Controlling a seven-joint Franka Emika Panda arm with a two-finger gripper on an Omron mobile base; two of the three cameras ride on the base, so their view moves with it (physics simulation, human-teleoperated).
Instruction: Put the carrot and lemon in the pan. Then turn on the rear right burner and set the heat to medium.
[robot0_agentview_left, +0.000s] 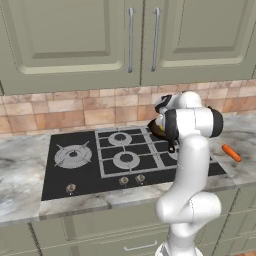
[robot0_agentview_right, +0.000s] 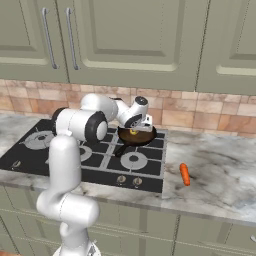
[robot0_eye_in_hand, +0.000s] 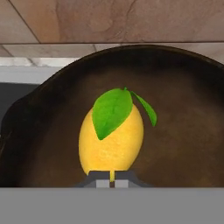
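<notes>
**Lemon in the pan, carrot out on the bench**

Look at your hand view: the lemon (robot0_eye_in_hand: 111, 142), bright yellow with two green leaves on top, sits inside the dark pan (robot0_eye_in_hand: 183, 131), right in front of the end effector (robot0_eye_in_hand: 111, 179). The two dark finger tips are pressed together at the bottom of that view, with barely a sliver between them, and nothing is clamped there. The lemon stands just beyond the tips; whether they touch its skin, you cannot tell from here.

Over to the right base view: the end effector (robot0_agentview_right: 143, 124) hangs above the pan (robot0_agentview_right: 136, 135), which rests on the rear right burner of the black cooktop (robot0_agentview_right: 30, 155). A speck of yellow, the lemon (robot0_agentview_right: 133, 132), shows inside the pan under the hand.

And the carrot (robot0_agentview_right: 185, 174)? It lies on the marble bench (robot0_agentview_right: 225, 175), to the right of the cooktop and well apart from the pan. In the left base view you see it again, the carrot (robot0_agentview_left: 231, 153), flat on the bench (robot0_agentview_left: 20, 165) past the cooktop's right edge, while the arm covers most of the pan (robot0_agentview_left: 156, 130).

The knobs (robot0_agentview_right: 121, 179) line the cooktop's front edge.
</notes>
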